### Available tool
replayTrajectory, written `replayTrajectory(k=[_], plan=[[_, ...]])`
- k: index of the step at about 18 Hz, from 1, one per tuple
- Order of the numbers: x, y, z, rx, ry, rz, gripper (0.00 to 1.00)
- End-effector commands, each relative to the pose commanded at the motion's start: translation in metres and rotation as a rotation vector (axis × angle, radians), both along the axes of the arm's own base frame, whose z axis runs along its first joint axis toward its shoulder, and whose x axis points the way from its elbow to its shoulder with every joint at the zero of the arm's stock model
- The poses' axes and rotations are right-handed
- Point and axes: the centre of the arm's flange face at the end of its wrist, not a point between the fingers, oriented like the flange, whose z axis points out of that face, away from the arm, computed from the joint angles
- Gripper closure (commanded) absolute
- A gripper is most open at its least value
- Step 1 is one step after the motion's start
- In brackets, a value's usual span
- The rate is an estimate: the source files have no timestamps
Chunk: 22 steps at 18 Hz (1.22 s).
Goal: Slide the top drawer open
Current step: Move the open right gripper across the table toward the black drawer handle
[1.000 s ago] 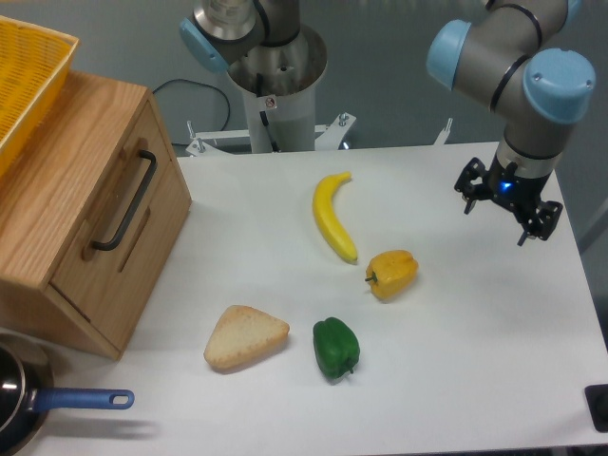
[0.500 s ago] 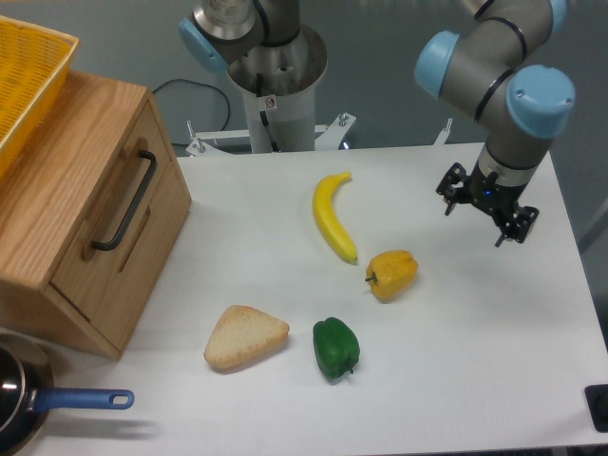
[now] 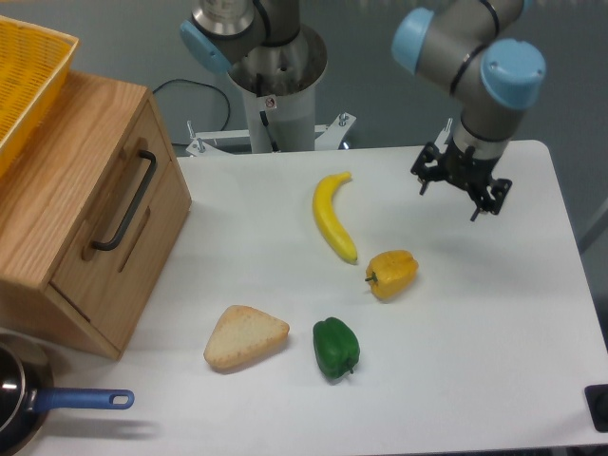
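Observation:
The top drawer (image 3: 106, 226) is the light-oak front panel of the wooden cabinet at the left, and it sits flush in the cabinet body. Its long black bar handle (image 3: 124, 201) runs along the panel. My gripper (image 3: 449, 200) hangs above the back right of the table, far to the right of the drawer. It is open, with nothing between its fingers.
Between gripper and drawer lie a banana (image 3: 333, 217), a yellow pepper (image 3: 392, 274), a green pepper (image 3: 336, 349) and a wedge of bread (image 3: 245, 336). A pan with a blue handle (image 3: 81, 400) sits at the front left. A yellow basket (image 3: 24, 76) rests on the cabinet.
The arm has carried the open gripper leftward and toward the back of the table. The drawer and the food have not moved.

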Motion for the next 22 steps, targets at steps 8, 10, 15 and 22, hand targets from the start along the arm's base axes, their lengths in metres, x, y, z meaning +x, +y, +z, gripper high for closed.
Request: replayTrajectory(k=[8, 10, 15, 22], plan=[[0.067, 0.046, 0.044, -0.081, -0.041, 0.128, 0.0], [0.086, 0.065, 0.059, -0.068, -0.019, 0.19, 0.0], [0.139, 0.106, 0.078, -0.038, 0.001, 0.198, 0.0], [0.188, 0.156, 0.092, 0.045, -0.07, 0.174, 0.0]])
